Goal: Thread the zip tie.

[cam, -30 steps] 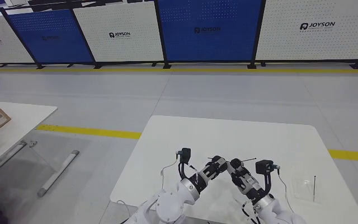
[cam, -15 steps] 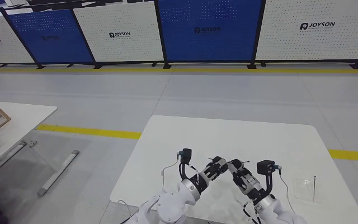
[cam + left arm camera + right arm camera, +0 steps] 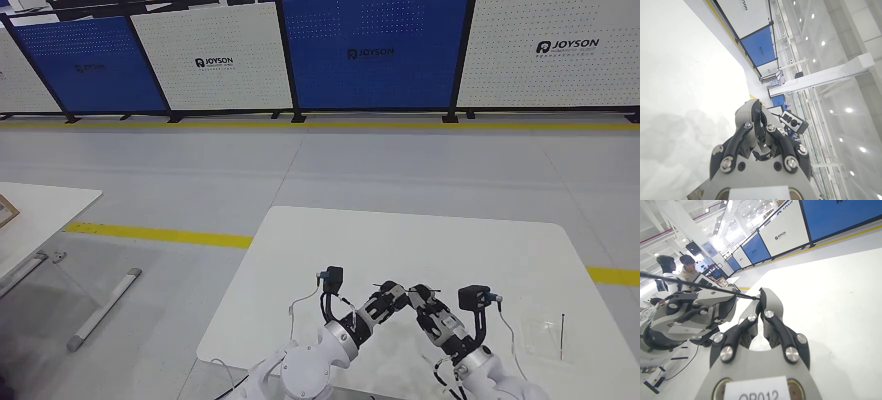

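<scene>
We see the zip tie (image 3: 725, 291) as a thin black strap held in the air over the near part of the white surface (image 3: 450, 240), stretched between the two tools. The right tool (image 3: 759, 297) is pinched narrow on one end of it. The left tool (image 3: 758, 108), almost tip to tip with it, is closed on the strap just beside that end. A clear bag (image 3: 545, 335) lies on the surface to the right, well apart.

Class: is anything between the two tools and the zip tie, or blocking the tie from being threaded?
Nothing visible does. The left tool and right tool are both shut on the zip tie, close together above the table; nothing crosses the short stretch between them.
</scene>
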